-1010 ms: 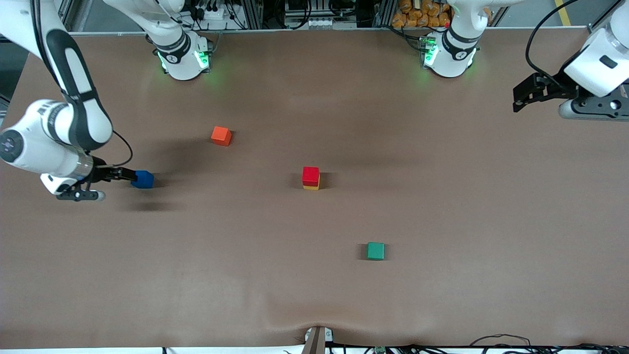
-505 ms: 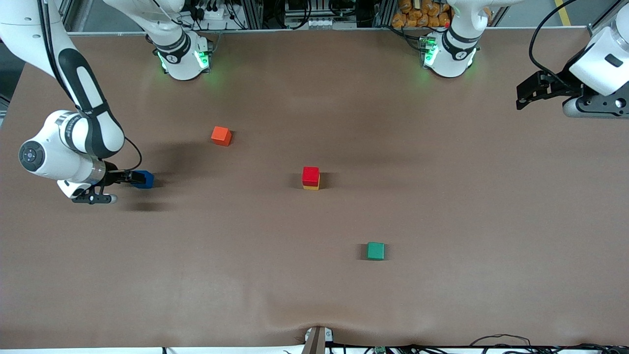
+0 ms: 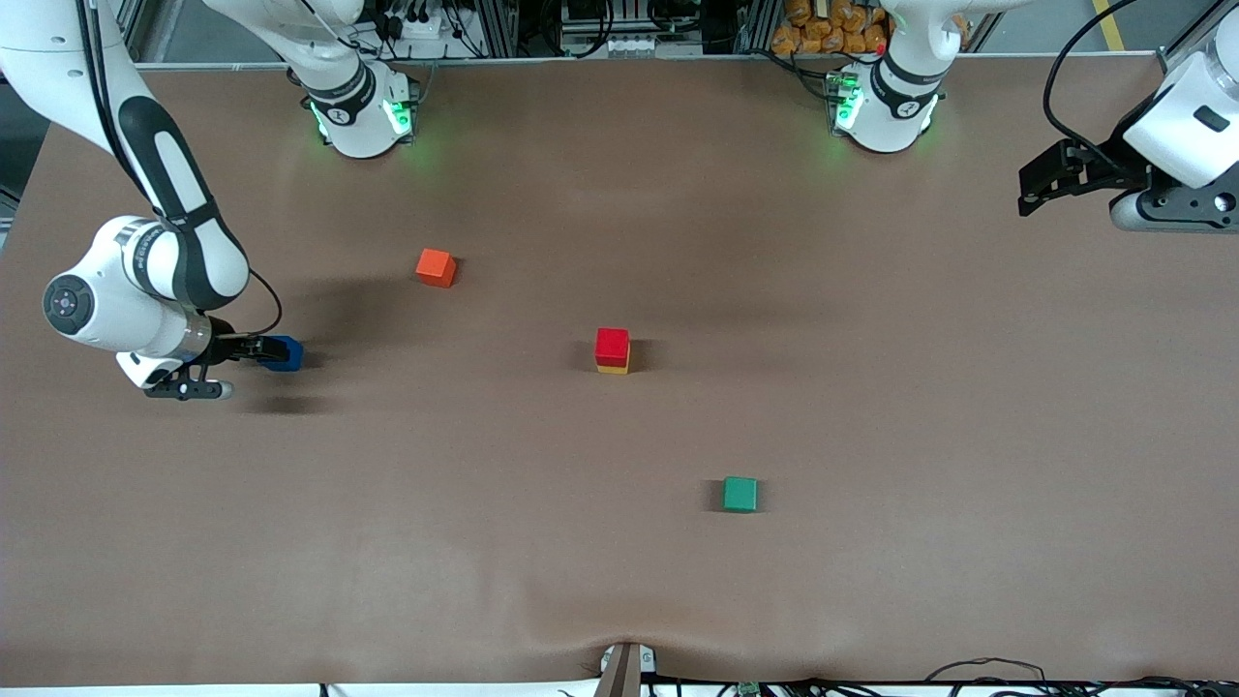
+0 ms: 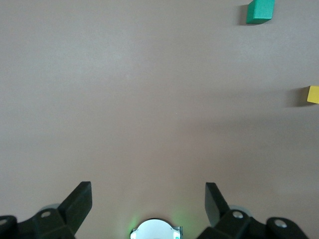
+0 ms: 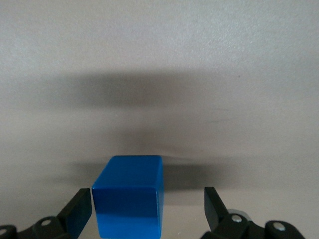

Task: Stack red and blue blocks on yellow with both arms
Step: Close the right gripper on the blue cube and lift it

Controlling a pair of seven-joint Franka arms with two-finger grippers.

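Note:
The red block [image 3: 612, 343] sits on the yellow cube [image 3: 613, 368] at the table's middle. The blue block [image 3: 288, 354] rests on the table toward the right arm's end. My right gripper [image 3: 263, 350] is low at the blue block, open, with the block partly between its fingers. In the right wrist view the blue block [image 5: 128, 196] lies close to one finger [image 5: 79, 209] of the right gripper [image 5: 148, 199] and apart from the other. My left gripper [image 3: 1031, 192] is open and empty, raised over the left arm's end of the table. In the left wrist view it [image 4: 148, 199] holds nothing.
An orange-red cube [image 3: 436, 267] lies farther from the front camera than the blue block. A green cube [image 3: 740, 494] lies nearer to the front camera than the stack. The left wrist view shows the green cube [image 4: 260, 12] and an edge of the yellow cube [image 4: 313, 94].
My right arm has moved toward the blue block, so its fingers now reach around it. My left gripper has drawn slightly toward the table's end. The blocks have stayed put.

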